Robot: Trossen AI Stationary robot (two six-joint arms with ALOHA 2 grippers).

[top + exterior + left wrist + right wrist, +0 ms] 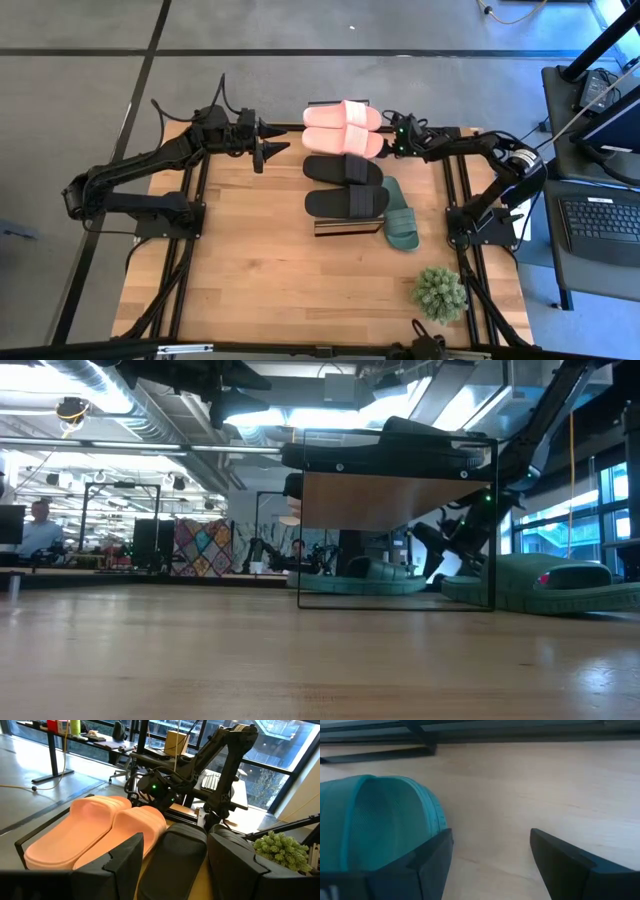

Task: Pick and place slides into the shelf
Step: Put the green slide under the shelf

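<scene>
The narrow shelf (348, 227) with a light wood plank top and thin black metal frame stands near the middle of the light wooden desk (250, 270), toward its far edge. On top of it lie four foam slides side by side: the light pink pair (342, 127) at the far end, reaching the desk's far edge, and the black pair (344, 185) next to it on the near side. One dark green foam slide (400, 215) lies on the desk just beside the shelf, on the side of the right edge. In the low view a second green slide (370, 575) shows on the desk under the shelf's plank.

The left gripper (270, 151) hovers near the desk's far edge, beside the shelf and pointing at the pink pair; its jaws stand apart and hold nothing. The right gripper (393, 140) is at the other side of the shelf, close to the pink pair near the far edge; its jaws are spread and empty too, with a green slide toe (375, 820) and bare desk below it.

A small green potted plant (440, 292) sits by the desk's near right corner.
</scene>
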